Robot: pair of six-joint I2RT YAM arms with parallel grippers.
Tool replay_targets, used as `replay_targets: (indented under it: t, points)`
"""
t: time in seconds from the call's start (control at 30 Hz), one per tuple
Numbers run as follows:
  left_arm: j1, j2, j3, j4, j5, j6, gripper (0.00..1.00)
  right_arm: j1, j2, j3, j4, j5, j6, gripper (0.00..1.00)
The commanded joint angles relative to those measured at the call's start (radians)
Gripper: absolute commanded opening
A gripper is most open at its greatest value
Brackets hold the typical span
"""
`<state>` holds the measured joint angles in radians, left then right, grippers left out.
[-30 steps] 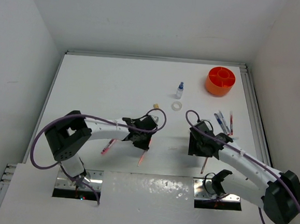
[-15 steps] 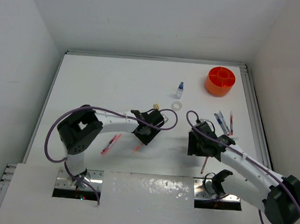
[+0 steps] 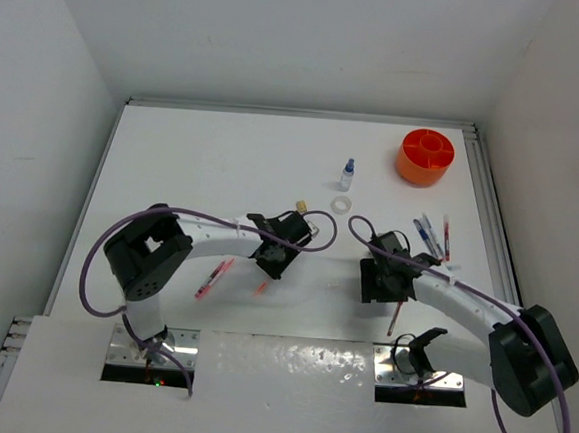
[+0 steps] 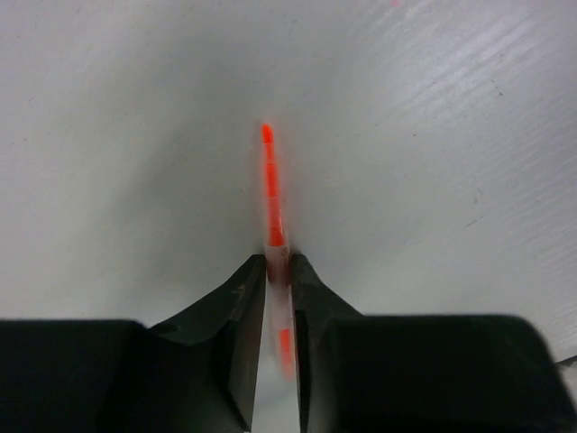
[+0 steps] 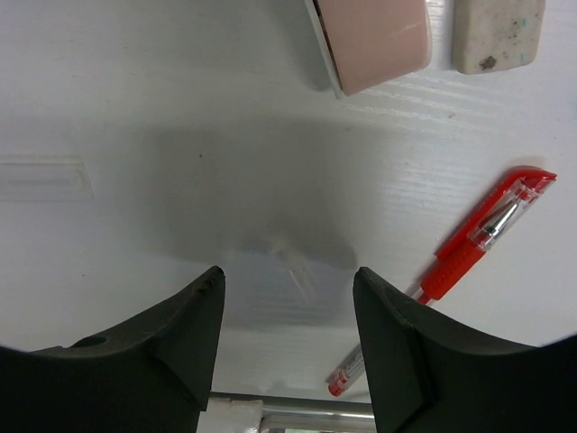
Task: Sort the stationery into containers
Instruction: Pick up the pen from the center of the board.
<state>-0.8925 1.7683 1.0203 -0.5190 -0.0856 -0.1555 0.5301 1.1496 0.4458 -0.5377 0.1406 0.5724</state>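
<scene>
My left gripper (image 3: 271,262) (image 4: 278,263) is shut on a thin red pen (image 4: 270,189); the pen's tip sticks out below the jaws in the top view (image 3: 262,288), close over the table. My right gripper (image 3: 377,284) (image 5: 288,280) is open and empty above bare table. Just beside it lie a red pen (image 5: 478,236) (image 3: 395,318), a pink eraser (image 5: 372,36) and a white speckled eraser (image 5: 498,34). The orange tub (image 3: 426,156) stands at the far right. A pink pen (image 3: 212,278) lies left of my left gripper.
A tape ring (image 3: 343,204), a blue-capped bottle (image 3: 347,173) and a tan eraser (image 3: 299,206) sit mid-table. Several pens (image 3: 430,236) lie beyond my right arm. A clear flat piece (image 5: 45,179) lies left of the right jaws. Walls enclose the table.
My left gripper has stayed closed on the red pen and turned with it. My right gripper has turned slightly, still open.
</scene>
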Motion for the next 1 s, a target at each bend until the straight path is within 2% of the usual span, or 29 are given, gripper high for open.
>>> replay_targets:
  t: [0.0,0.07,0.27,0.4,0.53,0.7,0.97]
  points:
    - [0.047,0.086,-0.052,-0.062,0.027,-0.007,0.14,-0.008,0.038,0.053,0.028,-0.019,-0.045,0.59]
    - [0.055,0.092,-0.052,-0.059,0.043,-0.006,0.00,-0.010,0.053,0.060,0.027,-0.029,-0.048,0.59]
    - [0.060,0.074,-0.058,-0.023,0.075,0.025,0.00,-0.019,0.065,0.062,0.036,-0.047,-0.062,0.59]
    - [0.061,-0.073,-0.057,-0.015,0.102,0.073,0.00,-0.025,0.111,0.102,0.018,-0.049,-0.095,0.57]
    - [0.066,-0.234,-0.104,-0.021,0.115,0.109,0.00,-0.024,0.156,0.137,-0.013,-0.047,-0.103,0.47]
    - [0.075,-0.383,-0.127,-0.018,0.119,0.120,0.00,-0.015,0.138,0.151,-0.060,-0.059,-0.085,0.48]
    - [0.086,-0.460,-0.134,0.050,0.118,0.074,0.00,-0.039,0.186,0.160,-0.085,-0.078,-0.065,0.43]
